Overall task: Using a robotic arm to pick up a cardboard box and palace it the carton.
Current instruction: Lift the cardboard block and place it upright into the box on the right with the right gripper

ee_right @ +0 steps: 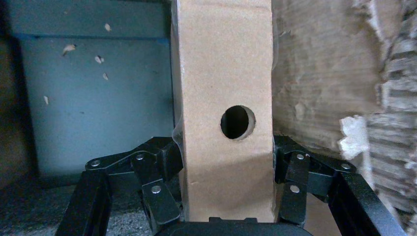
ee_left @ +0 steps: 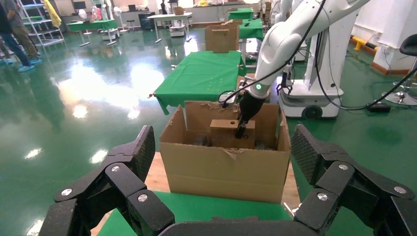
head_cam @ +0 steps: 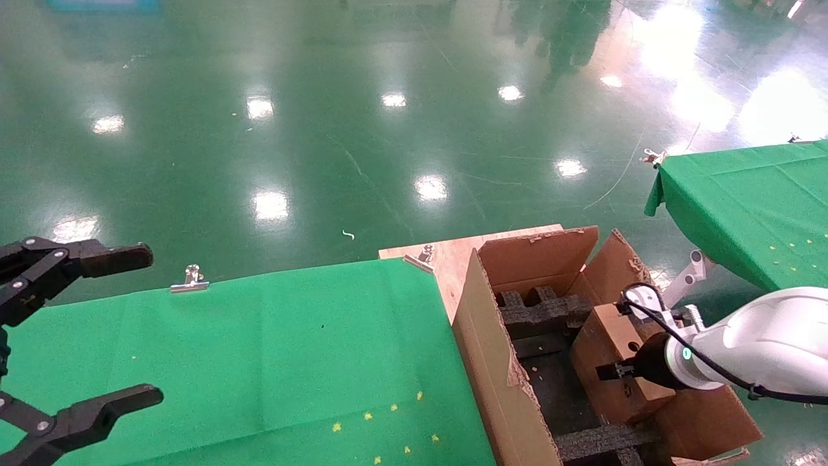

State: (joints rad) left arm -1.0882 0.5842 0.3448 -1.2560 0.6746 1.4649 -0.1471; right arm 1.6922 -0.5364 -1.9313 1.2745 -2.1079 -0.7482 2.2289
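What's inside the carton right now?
Inside the carton are black foam inserts and the cardboard box, clamped by the right gripper. The box and arm hide the floor beneath them.

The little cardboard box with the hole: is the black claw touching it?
Touching. In the right wrist view the right gripper has its fingers pressed against both sides of the cardboard box, with no gap showing on either side.

**Box inside the carton, right side**

The carton (head_cam: 501, 362) sits just right of the table (head_cam: 259, 362), on a board (head_cam: 453, 252). The box (head_cam: 605, 353) stands inside it, against the right wall, foam (head_cam: 540, 310) behind. Right gripper (ee_right: 223, 184) clamps the box; left gripper (head_cam: 71, 336) hangs spread over the table's left end.
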